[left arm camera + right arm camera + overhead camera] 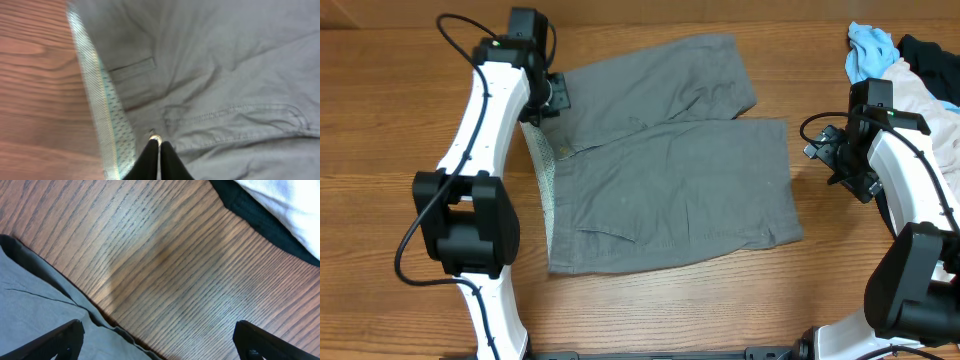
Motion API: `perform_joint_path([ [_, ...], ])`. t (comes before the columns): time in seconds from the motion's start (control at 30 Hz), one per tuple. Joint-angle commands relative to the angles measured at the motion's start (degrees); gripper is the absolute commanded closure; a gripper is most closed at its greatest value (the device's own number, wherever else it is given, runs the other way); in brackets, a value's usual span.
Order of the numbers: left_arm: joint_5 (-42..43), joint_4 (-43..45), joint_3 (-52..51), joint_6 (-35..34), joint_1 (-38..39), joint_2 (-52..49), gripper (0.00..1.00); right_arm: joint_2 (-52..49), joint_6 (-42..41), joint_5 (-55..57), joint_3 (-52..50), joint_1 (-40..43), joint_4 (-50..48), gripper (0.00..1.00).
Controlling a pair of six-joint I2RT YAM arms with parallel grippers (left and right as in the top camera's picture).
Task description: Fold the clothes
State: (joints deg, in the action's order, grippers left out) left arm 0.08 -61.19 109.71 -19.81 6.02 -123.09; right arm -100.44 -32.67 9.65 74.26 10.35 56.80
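One pair, shorts (670, 170) — waistband (107, 125) at left gripper (159, 144)

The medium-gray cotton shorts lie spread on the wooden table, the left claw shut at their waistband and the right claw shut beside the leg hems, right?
Not quite: the right gripper is open. The right wrist view shows its black fingers wide apart over the wooden table beside a hem. The medium-gray cotton shorts do lie spread, with the left gripper shut at their waistband.

The left arm (485, 110) hides one waistband corner of the shorts (670, 190).
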Motion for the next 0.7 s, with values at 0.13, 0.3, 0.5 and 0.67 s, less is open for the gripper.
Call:
perform_joint_path([
  [0.13, 1.0, 5.2, -2.6, -2.5, 0.8, -5.4, 0.9, 0.8, -0.2, 0.7, 1.5, 0.0, -0.2, 0.0],
  [0.3, 1.0, 8.8, -2.6, -2.5, 1.3, -9.7, 0.91, 0.8, -0.2, 0.6, 1.5, 0.0, -0.2, 0.0],
  [0.5, 1.0, 14.5, -2.6, -1.8, 1.6, -11.5, 0.96, 0.8, -0.2, 0.7, 1.5, 0.0, -0.2, 0.0],
  [0.67, 1.0, 18.0, -2.6, -1.0, 2.0, -11.6, 0.96, 0.8, -0.2, 0.7, 1.5, 0.0, -0.2, 0.0],
])
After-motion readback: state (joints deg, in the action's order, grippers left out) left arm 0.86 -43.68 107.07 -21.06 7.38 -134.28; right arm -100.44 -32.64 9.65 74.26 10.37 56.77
